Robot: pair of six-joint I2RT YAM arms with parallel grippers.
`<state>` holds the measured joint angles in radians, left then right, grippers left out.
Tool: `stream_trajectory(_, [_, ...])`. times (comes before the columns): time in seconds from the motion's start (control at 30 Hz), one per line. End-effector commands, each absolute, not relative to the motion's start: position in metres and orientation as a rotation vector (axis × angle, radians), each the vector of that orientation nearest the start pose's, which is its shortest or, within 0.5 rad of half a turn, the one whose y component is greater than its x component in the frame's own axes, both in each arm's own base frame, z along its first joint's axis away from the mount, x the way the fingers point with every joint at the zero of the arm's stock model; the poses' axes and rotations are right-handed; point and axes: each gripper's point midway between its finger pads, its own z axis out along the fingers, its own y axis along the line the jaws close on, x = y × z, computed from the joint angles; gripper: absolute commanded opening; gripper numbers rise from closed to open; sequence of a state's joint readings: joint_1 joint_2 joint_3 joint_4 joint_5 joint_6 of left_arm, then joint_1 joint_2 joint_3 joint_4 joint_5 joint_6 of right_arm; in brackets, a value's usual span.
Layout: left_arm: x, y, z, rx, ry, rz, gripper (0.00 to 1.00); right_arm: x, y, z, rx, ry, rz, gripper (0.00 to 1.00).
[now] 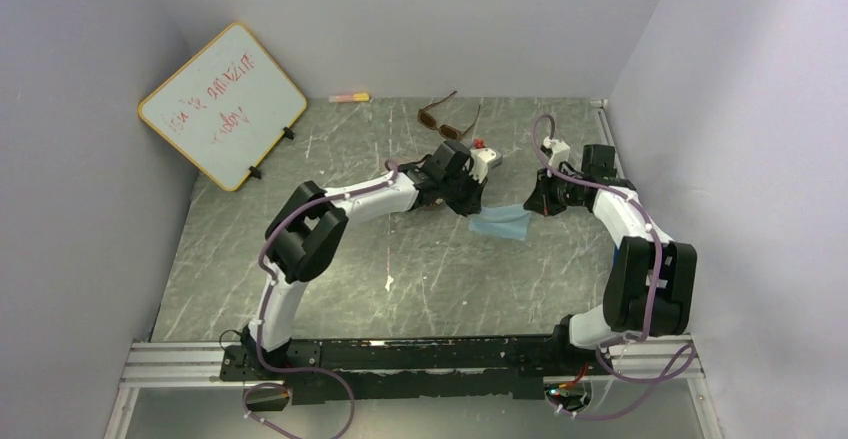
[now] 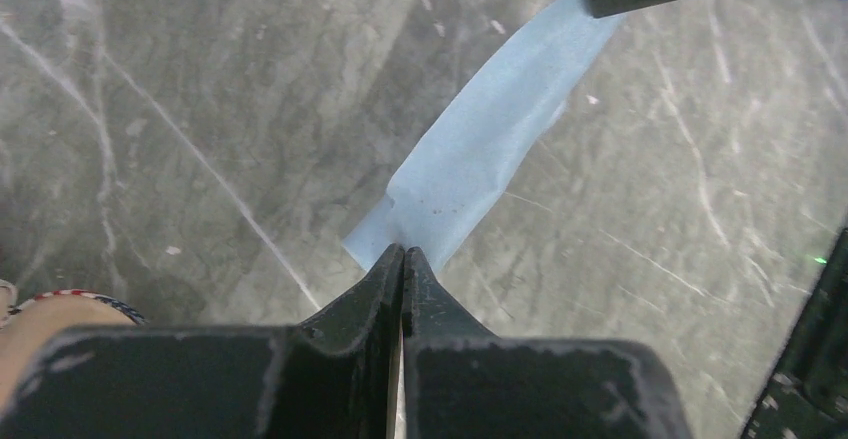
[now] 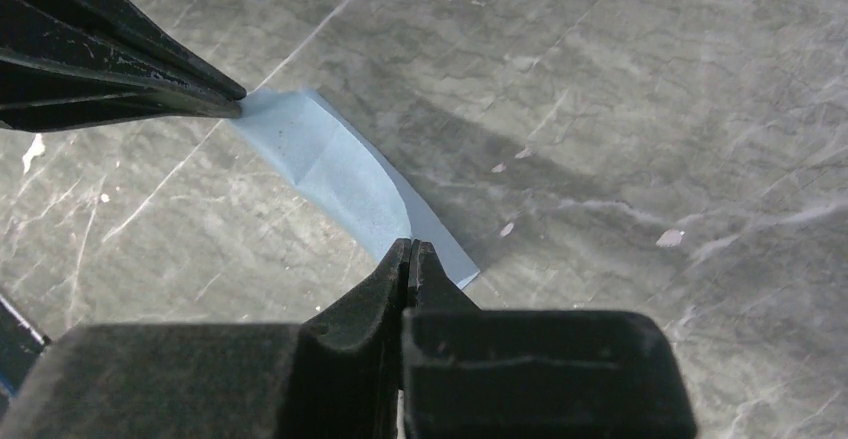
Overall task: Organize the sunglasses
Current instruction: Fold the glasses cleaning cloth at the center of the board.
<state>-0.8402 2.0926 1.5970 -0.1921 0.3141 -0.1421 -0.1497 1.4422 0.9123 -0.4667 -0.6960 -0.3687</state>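
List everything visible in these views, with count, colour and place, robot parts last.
sunglasses: one pair in view, brown frame with amber lenses, far middle of the table, temples unfolded
cloth: one, light blue, mid-table, stretched between the two pincers
whiteboard: one, white with red writing, leaning against the left wall
stick: one, pink and yellow, lying at the foot of the back wall; too small to identify
table: one, grey marbled, under everything
left pincer: one, black, shut on one end of the cloth
right pincer: one, black, shut on the other end of the cloth
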Motion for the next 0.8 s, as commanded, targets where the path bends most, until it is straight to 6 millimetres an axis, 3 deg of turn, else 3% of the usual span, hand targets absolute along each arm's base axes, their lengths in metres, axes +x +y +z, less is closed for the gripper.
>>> stream_trajectory(0.0, [0.351,-0.46,0.107,0.959,2.097,-0.773,0.06,0.362,0.048,0.115,-0.498,2.212,0.562,0.0])
stream_trajectory(0.47, [0.389,-0.477,0.092,0.952,2.086,-0.702,0.07,0.38,0.04,0.1,-0.478,2.238,0.518,0.0])
stream_trajectory(0.77, [0.405,-0.469,0.084,0.912,2.101,-0.672,0.08,0.39,0.035,0.091,-0.435,2.256,0.495,0.0])
